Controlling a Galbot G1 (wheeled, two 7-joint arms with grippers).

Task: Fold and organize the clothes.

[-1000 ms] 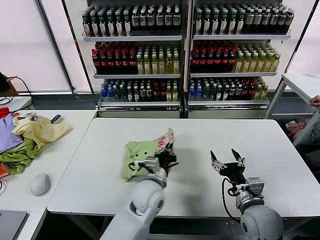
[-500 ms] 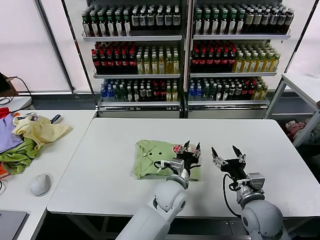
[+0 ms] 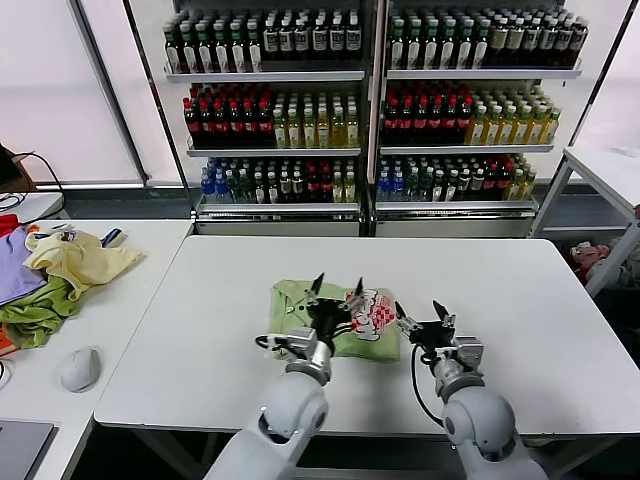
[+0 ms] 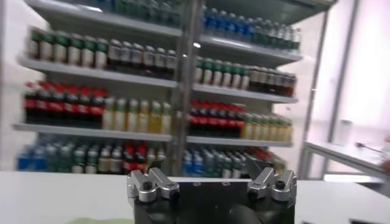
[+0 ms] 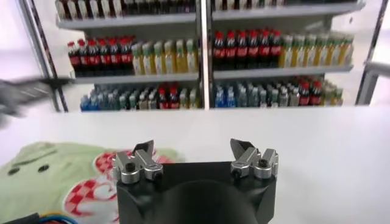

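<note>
Shirt — folded, print up, table centre. My left gripper over it, fingers apart, empty; right gripper at its 3 o'clock edge — spread, empty.

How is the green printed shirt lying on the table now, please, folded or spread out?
Folded: the shirt lies as a compact rectangle, print facing up.

I can't read any text from here — the bottle labels on the shelves are too small. The shirt's print shows red-and-white checks and what looks like white lettering.
</note>
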